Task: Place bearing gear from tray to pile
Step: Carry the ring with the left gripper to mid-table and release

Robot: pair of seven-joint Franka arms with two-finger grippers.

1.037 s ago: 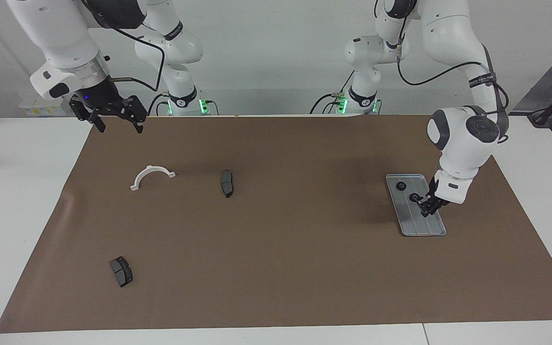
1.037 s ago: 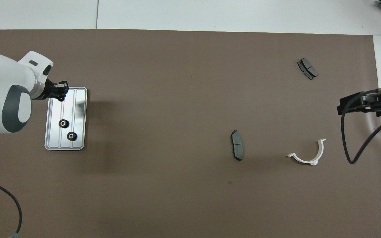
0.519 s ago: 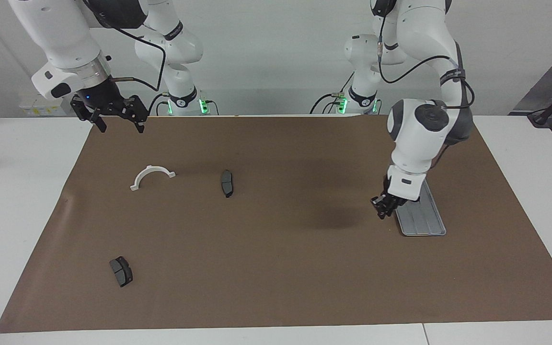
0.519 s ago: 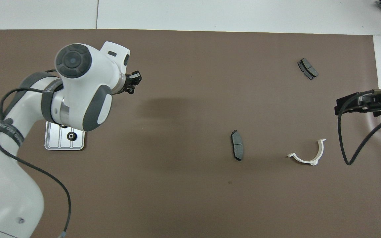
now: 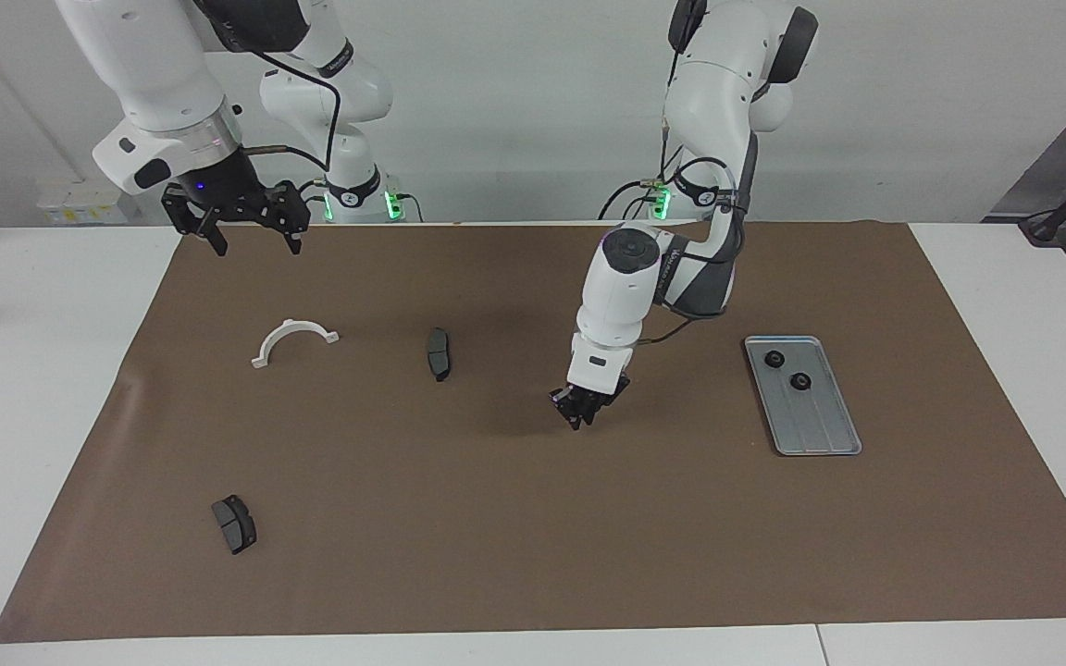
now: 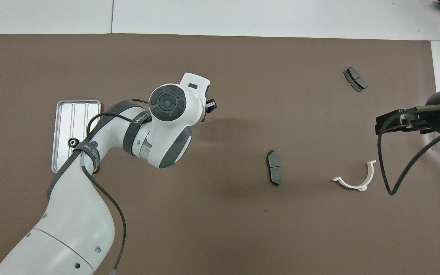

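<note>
Left gripper (image 5: 582,413) clenched, apparently on a bearing gear, over bare mat between tray (image 5: 827,433) and brake pad (image 5: 438,353). Two gears (image 5: 800,380) remain in tray. Drop at pile pending. Right gripper (image 5: 241,220) waits, released.

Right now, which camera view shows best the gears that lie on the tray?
The facing view: both gears, one and the other, lie unobstructed on the tray. In the overhead view the left arm covers part of the tray, so only one gear shows.
</note>
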